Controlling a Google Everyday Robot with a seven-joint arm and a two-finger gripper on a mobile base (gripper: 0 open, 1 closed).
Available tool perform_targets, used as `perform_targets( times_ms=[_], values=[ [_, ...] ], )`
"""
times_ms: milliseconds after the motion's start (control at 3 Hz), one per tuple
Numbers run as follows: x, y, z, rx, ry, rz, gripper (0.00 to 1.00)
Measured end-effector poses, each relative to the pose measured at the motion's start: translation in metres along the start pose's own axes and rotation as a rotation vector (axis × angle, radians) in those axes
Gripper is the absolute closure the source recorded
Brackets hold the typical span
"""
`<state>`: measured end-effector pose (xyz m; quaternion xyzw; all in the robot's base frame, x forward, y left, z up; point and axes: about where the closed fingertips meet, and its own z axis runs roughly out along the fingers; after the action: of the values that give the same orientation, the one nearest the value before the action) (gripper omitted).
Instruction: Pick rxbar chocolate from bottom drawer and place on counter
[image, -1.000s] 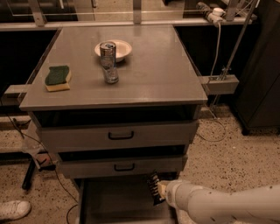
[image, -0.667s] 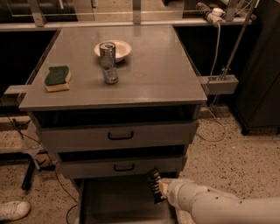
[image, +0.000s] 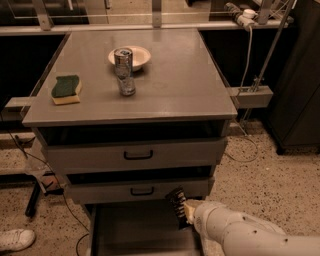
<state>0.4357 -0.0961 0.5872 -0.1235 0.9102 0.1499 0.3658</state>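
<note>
One gripper (image: 178, 209) hangs over the open bottom drawer (image: 134, 229) — right side.

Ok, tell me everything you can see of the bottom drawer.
The bottom drawer is the lowest of three and stands open, pulled out toward the camera from under the middle drawer. It looks like grey metal, wide and shallow, with a plain flat floor in shadow. Its front end runs out of the picture. The gripper is over its right rear part, on a white arm. Whether anything touches the floor cannot be told, and no bar shows clearly on it.
</note>
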Motion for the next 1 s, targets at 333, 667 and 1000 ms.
perform_targets(
  times_ms=[333,667,1000],
  values=[
    [-0.009,0.001,-0.007,0.003,-0.021,-0.008,1.0],
    [-0.028,0.003,-0.025,0.016,-0.058,-0.035,1.0],
    [-0.046,0.006,-0.039,0.02,-0.097,-0.056,1.0]
  ],
)
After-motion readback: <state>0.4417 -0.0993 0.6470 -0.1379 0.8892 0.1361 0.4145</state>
